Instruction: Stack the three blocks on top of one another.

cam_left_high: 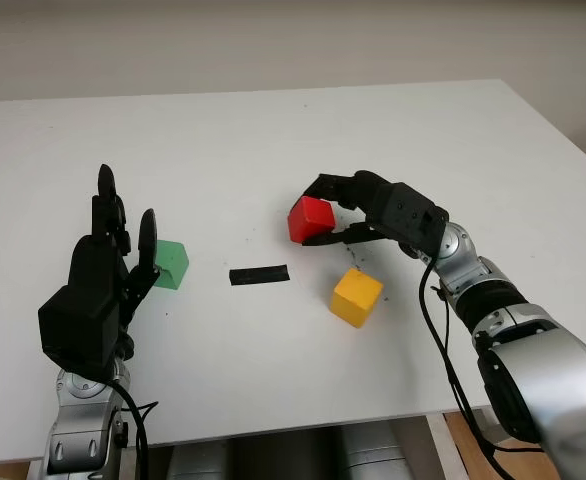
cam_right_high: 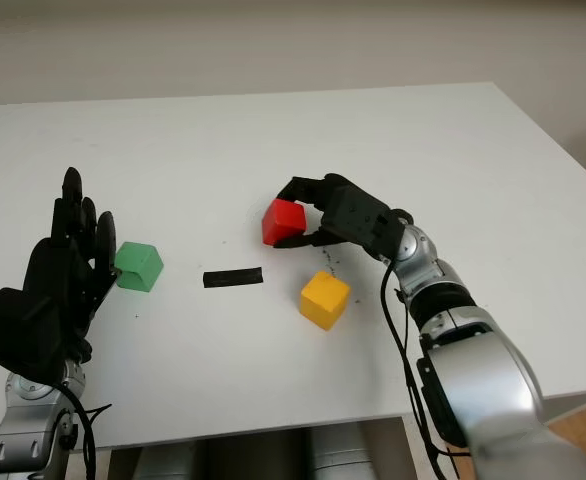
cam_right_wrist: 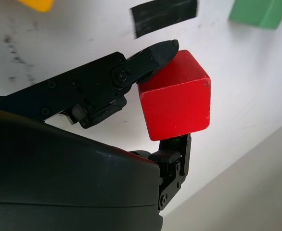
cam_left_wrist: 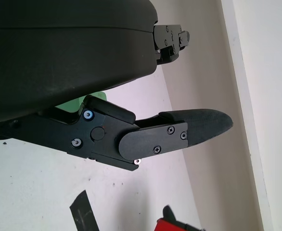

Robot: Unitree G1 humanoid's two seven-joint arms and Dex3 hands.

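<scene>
Grip on the red block (cam_left_high: pixel 311 220), ready to carry to a base block.

Placement is the point to get right, I judge: keep the red block level, bring it square over the yellow block (cam_left_high: pixel 356 296) that sits just nearer the robot, lower it until the faces meet, and only then let go, so nothing is nudged. Nearest the robot, the left hand (cam_left_high: pixel 98 285) is raised at the table's (cam_left_high: pixel 273 140) left, open and holding nothing, with the green block (cam_left_high: pixel 169 265) just beyond its fingers. A tape strip (cam_left_high: pixel 258 275) lies between green and yellow. Farther out, the right hand (cam_left_high: pixel 345 210) has fingers clamped on opposite faces of the red block; it is lifted off the table.
</scene>
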